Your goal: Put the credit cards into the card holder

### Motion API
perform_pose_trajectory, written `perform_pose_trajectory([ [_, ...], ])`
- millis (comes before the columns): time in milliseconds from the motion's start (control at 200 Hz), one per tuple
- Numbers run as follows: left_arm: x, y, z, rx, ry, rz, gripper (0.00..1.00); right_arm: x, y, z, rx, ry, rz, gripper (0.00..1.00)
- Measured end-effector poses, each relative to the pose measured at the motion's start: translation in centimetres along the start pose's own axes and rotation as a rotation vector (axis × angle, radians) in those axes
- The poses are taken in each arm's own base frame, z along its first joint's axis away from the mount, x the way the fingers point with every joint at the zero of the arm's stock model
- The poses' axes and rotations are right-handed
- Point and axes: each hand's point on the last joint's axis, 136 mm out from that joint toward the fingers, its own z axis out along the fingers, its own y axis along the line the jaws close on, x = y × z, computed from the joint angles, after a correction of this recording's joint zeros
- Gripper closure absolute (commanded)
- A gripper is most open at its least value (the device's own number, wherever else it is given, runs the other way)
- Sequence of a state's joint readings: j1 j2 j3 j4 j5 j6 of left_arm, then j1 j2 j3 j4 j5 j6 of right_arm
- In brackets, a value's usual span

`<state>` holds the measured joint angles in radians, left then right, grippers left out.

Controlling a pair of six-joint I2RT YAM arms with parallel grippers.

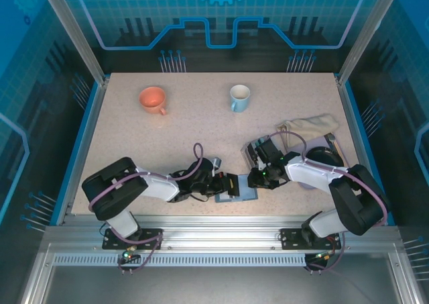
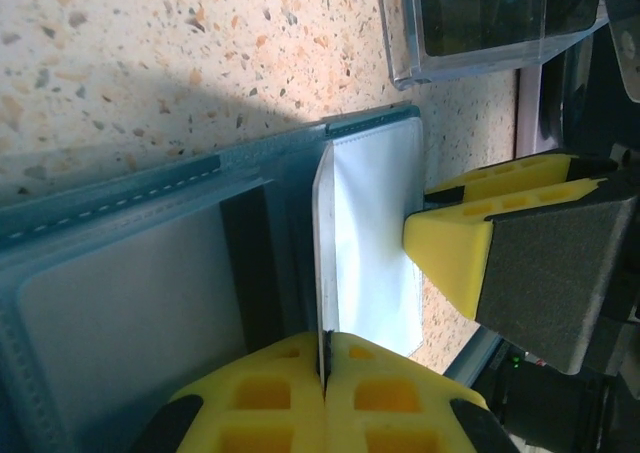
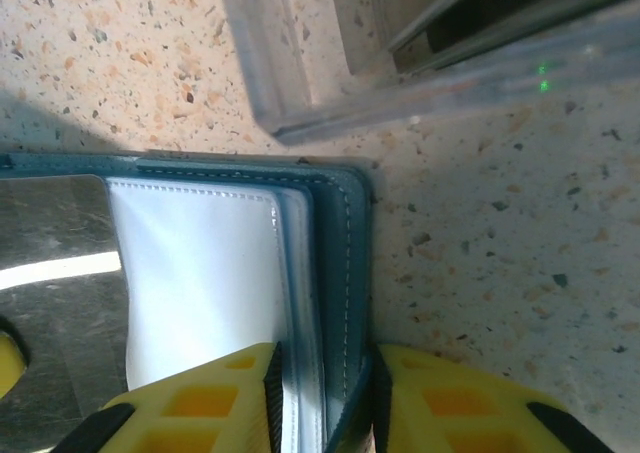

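**Two grippers at one holder, a card in L hand**

Both arms work the card holder (image 3: 345,233), which lies open on the counter (image 1: 188,136) near its front edge, btwn the two wrists. L gripper (image 2: 325,368) is clenched on a stiff dark card, seen edge-on and stood upright beside the white pocket. R gripper (image 3: 322,383) straddles the holder's teal cover edge plus a few clear leaves. Its pads are still apart around the edge, so I read it as not yet grasping the holder. Other credit cards (image 2: 480,13): prob. the dark pieces in the clear rack (image 2: 398,43) just beyond the holder. None sits in a pocket that I can see.

Risks from here:
- Both grippers are busy, so fetching another card means one must let go. If L lets go, the card prob. drops onto the holder.
- L holds a stiff card, R is at the holder's edge. Any mismatch in their motion could tear a leaf or drag the holder across the smooth counter.
- R's grip would take in clear leaves w/ the cover. That may pinch pockets shut, so a card jams at the mouth.
- Rack sits v. close; a wrist swing could knock it.
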<state>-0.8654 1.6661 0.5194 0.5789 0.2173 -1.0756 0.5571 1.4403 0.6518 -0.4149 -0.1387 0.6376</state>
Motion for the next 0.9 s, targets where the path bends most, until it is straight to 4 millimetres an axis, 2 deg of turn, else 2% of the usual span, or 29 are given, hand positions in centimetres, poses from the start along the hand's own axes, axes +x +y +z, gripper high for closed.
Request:
perform_pose_trajectory([
  [365,0.1,0.1,0.5,0.013,0.011,-0.054,1.0,0.0,0.0,0.0,0.0,0.0,0.002,0.72],
  [690,0.6,0.8,-1.5,-0.057,-0.001,-0.115,1.0,0.0,0.0,0.0,-0.001,-0.001,0.002,0.72],
  [900,0.7,1.1,-1.3,-0.068,0.005,-0.122,1.0,-0.1,0.1,0.1,-0.005,0.001,0.002,0.72],
])
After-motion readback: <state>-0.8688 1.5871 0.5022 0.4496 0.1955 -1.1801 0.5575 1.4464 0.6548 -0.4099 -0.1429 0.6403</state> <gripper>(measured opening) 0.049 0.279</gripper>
